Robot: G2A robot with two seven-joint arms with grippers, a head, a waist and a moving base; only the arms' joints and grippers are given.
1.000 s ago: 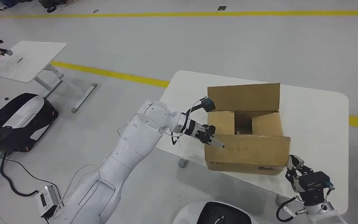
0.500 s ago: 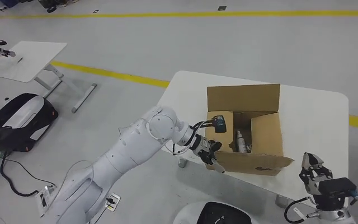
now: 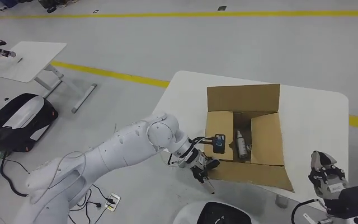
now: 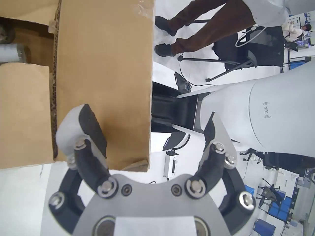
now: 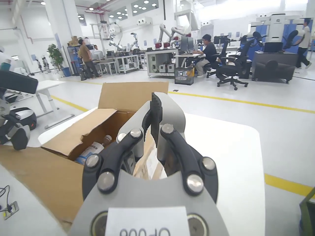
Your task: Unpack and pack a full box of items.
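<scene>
An open brown cardboard box (image 3: pixel 243 98) sits on the white table (image 3: pixel 313 106), its near flap (image 3: pixel 251 175) folded outward. The left gripper (image 4: pixel 147 121) gapes wide and empty at that flap's left corner — best to press it flat before reaching for the white-labelled bottle (image 3: pixel 240 144) inside. The right gripper (image 5: pixel 153 104), pinched closed on nothing, hangs near-right. The bottle's print is too small to read.

In the wrist views we see only part of the bottle (image 5: pixel 94 148) inside the cardboard box (image 5: pixel 49 173): a side flap (image 5: pixel 81 130) and the right gripper (image 5: pixel 155 104) cover the rest. The left wrist view's edge cuts it off, and whatever else lies under the flaps we cannot tell.
</scene>
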